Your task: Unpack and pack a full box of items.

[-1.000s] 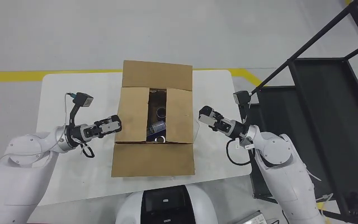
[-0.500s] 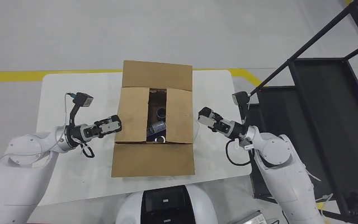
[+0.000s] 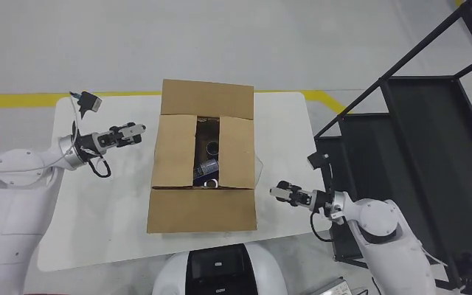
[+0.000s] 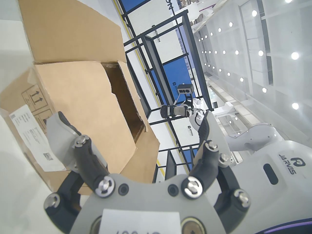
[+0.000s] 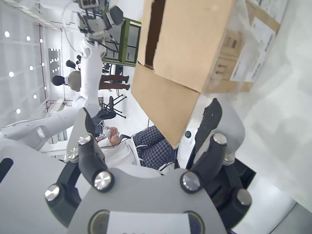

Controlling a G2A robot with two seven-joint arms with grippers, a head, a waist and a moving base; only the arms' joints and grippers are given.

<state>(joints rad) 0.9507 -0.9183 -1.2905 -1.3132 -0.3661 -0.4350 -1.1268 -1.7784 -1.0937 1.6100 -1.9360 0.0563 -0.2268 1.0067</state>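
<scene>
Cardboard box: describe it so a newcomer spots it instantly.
Find the white table. At its middle sits the brown cardboard box, two flaps folded outward, two side flaps leaving a narrow slot onto dark items inside. It is the only brown thing there; the black metal rack stands beside the table.

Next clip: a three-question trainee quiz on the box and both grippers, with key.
1. True or false: the left gripper is clamped on a flap of the cardboard box.
2. The box's two side flaps are: A) fully shut, B) folded inward with a gap between, C) torn off.
3. Which is nearer the robot's edge of the table: the left or the right gripper?
Key: 1 false, it is open, clear of the box; 2 B; 3 right.
</scene>
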